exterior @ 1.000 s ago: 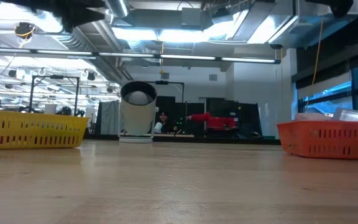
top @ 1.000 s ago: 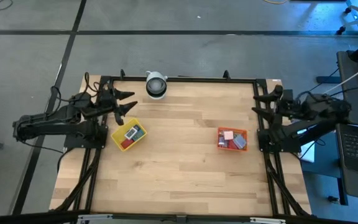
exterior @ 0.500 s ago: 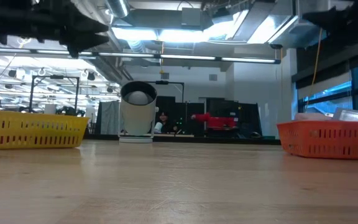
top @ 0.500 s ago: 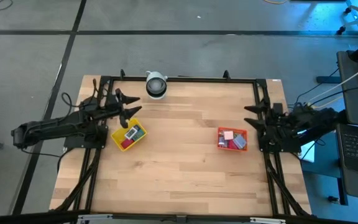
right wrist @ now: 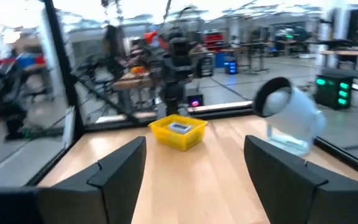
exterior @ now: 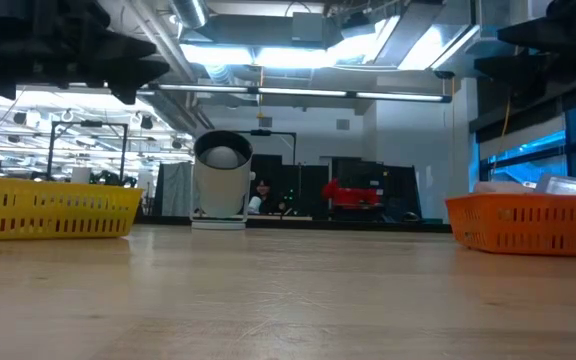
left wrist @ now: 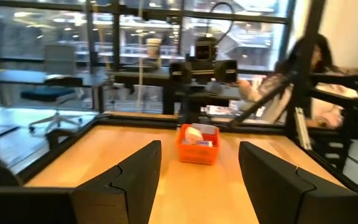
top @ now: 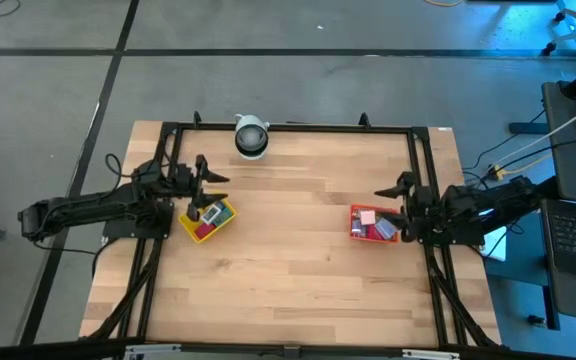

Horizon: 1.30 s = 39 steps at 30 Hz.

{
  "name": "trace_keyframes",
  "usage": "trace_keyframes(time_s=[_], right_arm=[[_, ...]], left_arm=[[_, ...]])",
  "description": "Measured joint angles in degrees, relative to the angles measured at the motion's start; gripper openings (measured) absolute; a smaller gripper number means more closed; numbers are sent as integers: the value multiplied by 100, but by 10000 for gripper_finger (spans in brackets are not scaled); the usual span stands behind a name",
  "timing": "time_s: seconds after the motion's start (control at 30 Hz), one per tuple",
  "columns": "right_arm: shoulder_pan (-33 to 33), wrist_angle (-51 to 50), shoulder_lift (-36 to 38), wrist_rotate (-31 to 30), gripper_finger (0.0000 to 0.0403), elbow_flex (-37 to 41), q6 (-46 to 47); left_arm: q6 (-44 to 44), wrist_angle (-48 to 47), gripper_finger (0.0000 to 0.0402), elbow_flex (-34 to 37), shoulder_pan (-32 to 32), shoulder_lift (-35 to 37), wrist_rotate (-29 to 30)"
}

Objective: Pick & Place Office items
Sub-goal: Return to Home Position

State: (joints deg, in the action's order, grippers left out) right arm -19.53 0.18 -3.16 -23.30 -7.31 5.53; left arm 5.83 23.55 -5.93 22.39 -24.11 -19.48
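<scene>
table (top: 288, 260) first, pale wood, framed in black rail. left arm (top: 88, 208) lies low along its own side, right arm (top: 488, 205) the same across from it, both look folded back toward rest.

left gripper (top: 208, 172) hangs just over the yellow basket's (top: 184, 226) far edge, fingers partly open and carrying nothing. its wrist camera looks out between the two dark fingers at the orange basket (left wrist: 197, 151) across the table. right gripper (top: 386, 205) sits just beside the orange basket (top: 352, 224), fingers parted too, bare between them, with the yellow basket (right wrist: 178, 138) framed in its own view.

round white-and-grey cylinder (top: 251, 137) stands at the far rail, apart from both baskets.

now the office items (top: 208, 214), and every one i can find is inside a basket. white piece (top: 211, 211) and red piece (top: 202, 231) are in the yellow one, packed against a teal one. pink piece (top: 367, 216) and a pale blue one are in the orange. none shows on the bare wood.

how would they handle? my read is small hard plastic blocks, light and stiff, nothing that squashes. smooth faces could slip under a corner pinch, so take one across two flat opposite sides, at the middle. packed this close, a topmost piece is the only clean grab. the low view shows only the basket walls and some tops above the orange rim, so how deep they sit i can't say.
</scene>
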Motion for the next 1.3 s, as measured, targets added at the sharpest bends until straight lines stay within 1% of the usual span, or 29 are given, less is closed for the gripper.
trace_keyframes(time_s=[0.13, 0.2, 0.4, 0.7, 0.8, 0.97, 1.1, 1.2, 1.3], right_arm=[[4, 108, 0, 470, 272, 149, -366], [16, 160, 2, 649, 272, 230, -582], [204, 595, 2, 1065, 272, 575, -825], [633, 625, 9, 1467, 237, 644, -1054], [788, 602, 9, 1472, 230, 644, -1119], [1002, 625, 9, 1288, 226, 644, -1199], [1051, 626, 9, 1100, 226, 644, -1154], [1051, 672, 9, 761, 226, 642, -1045], [1051, 669, 9, 358, 226, 642, -930]], left_arm=[[-156, 87, 212, 93, -2, -3, -239], [-229, 118, 212, 138, -2, -3, -255], [-256, 73, 212, 181, -4, -3, -255], [-356, 73, 212, 181, -4, -3, -252], [-357, 71, 212, 181, -4, -3, -212], [-358, -28, 212, 181, 0, -3, 185], [-363, -24, 212, 181, 0, -1, 160], [-363, -60, 212, 181, 0, -1, 88], [-367, -288, 212, 181, 0, -3, 43]])
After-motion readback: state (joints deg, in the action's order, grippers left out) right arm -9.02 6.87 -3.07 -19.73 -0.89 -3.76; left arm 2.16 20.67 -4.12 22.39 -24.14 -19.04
